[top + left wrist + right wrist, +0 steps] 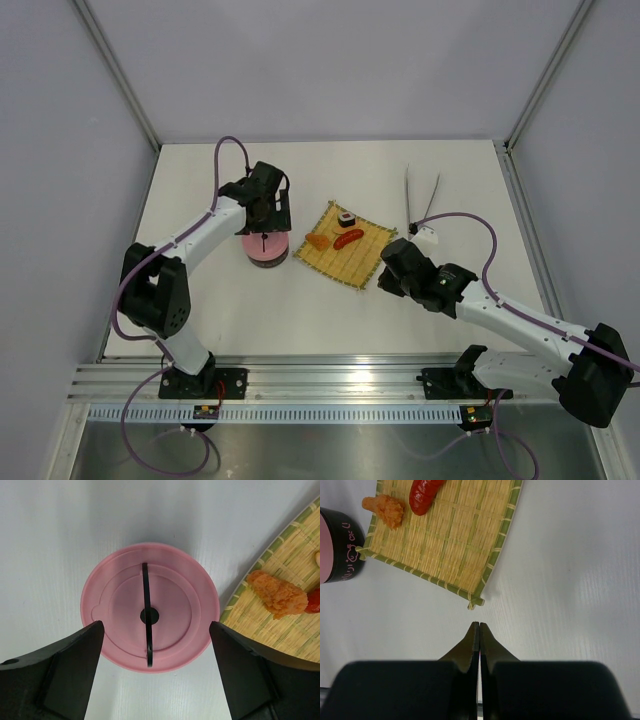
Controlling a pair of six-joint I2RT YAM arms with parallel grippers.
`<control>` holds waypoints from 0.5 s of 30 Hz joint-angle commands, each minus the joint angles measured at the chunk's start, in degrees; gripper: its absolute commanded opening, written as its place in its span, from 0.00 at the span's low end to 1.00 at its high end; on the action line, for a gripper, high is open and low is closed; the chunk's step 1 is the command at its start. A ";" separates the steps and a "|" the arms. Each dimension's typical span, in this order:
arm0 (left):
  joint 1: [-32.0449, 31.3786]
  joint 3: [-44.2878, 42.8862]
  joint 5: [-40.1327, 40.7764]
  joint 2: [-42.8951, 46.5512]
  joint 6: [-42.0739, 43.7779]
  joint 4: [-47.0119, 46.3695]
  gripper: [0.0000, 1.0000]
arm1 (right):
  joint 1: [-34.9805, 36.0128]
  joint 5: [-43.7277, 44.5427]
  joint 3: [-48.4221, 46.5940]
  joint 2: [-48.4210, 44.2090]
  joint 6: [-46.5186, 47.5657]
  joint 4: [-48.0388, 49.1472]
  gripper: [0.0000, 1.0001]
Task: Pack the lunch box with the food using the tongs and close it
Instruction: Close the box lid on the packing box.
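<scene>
left gripper (155, 626) jaws wide apart over pink lid (120, 605) on lunch box (342, 550), right gripper (479, 626) jaws together just off mat (445, 535) corner, tongs (411, 205) lying far right

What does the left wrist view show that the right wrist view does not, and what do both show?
Only the left wrist view: the whole pink lid with its black bar, below the open left pincer. Only the right wrist view: the dark wall of the lunch box, with pink writing, and the shut right pincer. Both: the mat, the orange chunk and the red sausage.
</scene>
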State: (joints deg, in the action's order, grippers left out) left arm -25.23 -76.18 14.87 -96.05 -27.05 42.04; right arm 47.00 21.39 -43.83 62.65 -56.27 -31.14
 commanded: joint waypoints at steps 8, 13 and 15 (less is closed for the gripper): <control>-0.25 1.39 0.42 -4.93 -2.04 -1.88 0.83 | -0.42 0.67 -1.96 -0.43 0.99 1.17 0.00; -1.13 1.56 -0.29 -4.24 -2.31 -1.79 0.77 | -0.33 0.50 -1.78 -0.86 0.72 0.90 0.00; -1.74 1.47 1.64 -1.96 -2.05 -2.05 0.75 | -0.33 0.58 -1.69 -1.39 0.90 1.25 0.00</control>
State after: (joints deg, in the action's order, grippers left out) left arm -25.96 -75.68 15.22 -99.81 -28.58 40.42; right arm 47.00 21.34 -43.83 62.63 -55.77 -31.14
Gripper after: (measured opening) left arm 0.759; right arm 0.009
